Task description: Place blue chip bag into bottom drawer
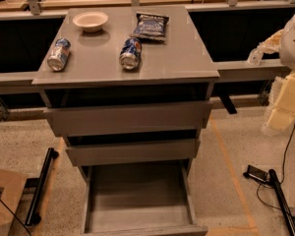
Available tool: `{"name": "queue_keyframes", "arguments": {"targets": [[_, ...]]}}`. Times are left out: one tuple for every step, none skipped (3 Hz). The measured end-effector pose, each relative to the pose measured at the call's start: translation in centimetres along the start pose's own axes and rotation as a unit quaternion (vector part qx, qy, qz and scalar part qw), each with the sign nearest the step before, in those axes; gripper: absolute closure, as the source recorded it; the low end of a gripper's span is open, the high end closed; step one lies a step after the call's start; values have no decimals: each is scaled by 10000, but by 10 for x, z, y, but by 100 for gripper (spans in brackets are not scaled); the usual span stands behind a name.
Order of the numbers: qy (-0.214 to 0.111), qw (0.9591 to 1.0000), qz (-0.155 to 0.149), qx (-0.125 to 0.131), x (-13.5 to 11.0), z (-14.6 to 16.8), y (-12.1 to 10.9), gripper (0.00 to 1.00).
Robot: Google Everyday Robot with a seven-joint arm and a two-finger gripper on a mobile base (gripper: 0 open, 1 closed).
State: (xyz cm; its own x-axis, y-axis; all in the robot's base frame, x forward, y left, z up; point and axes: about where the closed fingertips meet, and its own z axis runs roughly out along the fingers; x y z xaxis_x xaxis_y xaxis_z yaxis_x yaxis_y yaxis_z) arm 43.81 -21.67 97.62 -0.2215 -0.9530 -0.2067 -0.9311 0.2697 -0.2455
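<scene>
The blue chip bag (150,25) is lying flat toward the back of the table (93,63), to the right of the white bowl (90,20) and just behind a soda can (130,53) that is resting on its side. The other soda can (58,54) is lying well apart near the left edge. The bottom drawer (137,195) is standing pulled out beneath the top drawer (128,118) and the middle drawer (132,152), showing a bare grey floor, so the receiving end is looking ready while the bag is not yet picked up. The gripper (259,53) is hanging at the right of the view, beyond the table's right edge and well apart from the bag, and its jaws are fully open. By its look, the bag is going to be light, soft and crinkly, with slick foil likely trapping some air, so it is probably going to give and slide under pressure rather than hold its shape. Pinching the puffed middle is risking a slip or crushed chips. Closing the jaws across the bag's width, or gathering the foil at a short edge, is seeming the safer hold. The nearby can is crowding the front side, so an approach from above or from the right is looking cleaner. Being so light, the bag may be drooping once lifted, which is calling for a low release well inside the drawer walls.
</scene>
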Motion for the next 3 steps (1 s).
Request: {"name": "queue_keyframes", "arguments": {"targets": [[-5, 10000, -1, 11, 0, 0, 0, 0], [-272, 9995, -43, 140, -13, 10, -15, 0], [-842, 9955, 107, 412, -27, 25, -44, 0]]}}
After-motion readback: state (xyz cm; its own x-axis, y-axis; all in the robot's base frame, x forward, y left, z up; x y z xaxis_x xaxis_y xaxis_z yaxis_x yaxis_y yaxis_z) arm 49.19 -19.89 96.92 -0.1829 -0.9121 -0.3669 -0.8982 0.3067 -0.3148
